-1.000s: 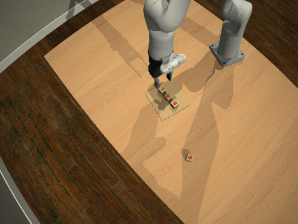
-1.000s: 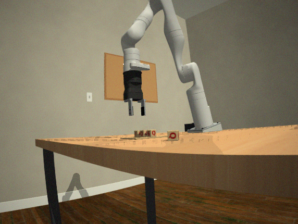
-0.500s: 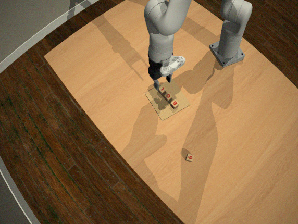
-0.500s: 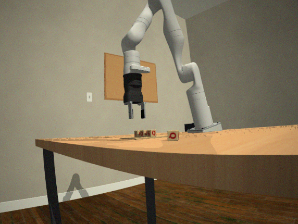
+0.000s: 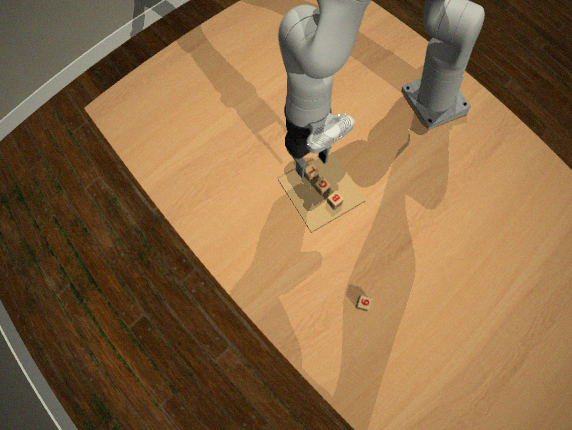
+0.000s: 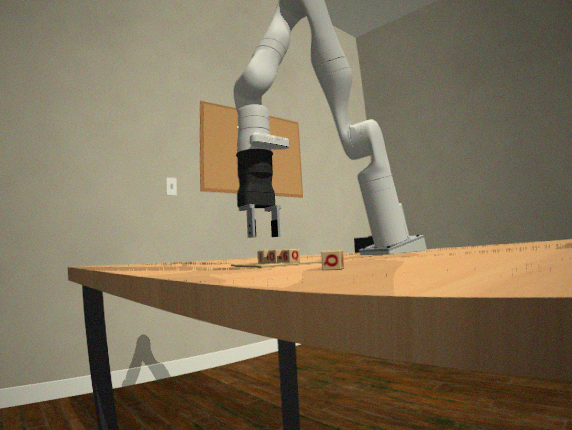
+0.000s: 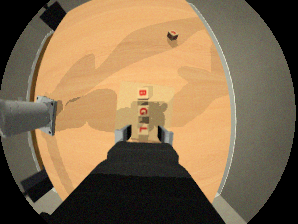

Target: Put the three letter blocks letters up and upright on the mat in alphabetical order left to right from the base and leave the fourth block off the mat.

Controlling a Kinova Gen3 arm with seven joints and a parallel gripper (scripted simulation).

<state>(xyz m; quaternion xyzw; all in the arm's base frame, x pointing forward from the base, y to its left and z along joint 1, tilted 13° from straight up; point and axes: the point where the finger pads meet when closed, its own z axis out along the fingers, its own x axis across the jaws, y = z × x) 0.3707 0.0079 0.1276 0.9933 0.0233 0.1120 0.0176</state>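
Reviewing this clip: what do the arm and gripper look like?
The arm is pale grey, smooth and rounded, with thin dark seam lines. The gripper has a black body and two straight grey fingers with black pads. No cable shows.

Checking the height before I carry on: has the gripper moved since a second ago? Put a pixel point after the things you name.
Yes, downward: the gripper (image 5: 313,168) (image 6: 263,236) (image 7: 144,130) has its fingertips farther below the bottom edge of the corkboard (image 6: 215,150) in the exterior view.
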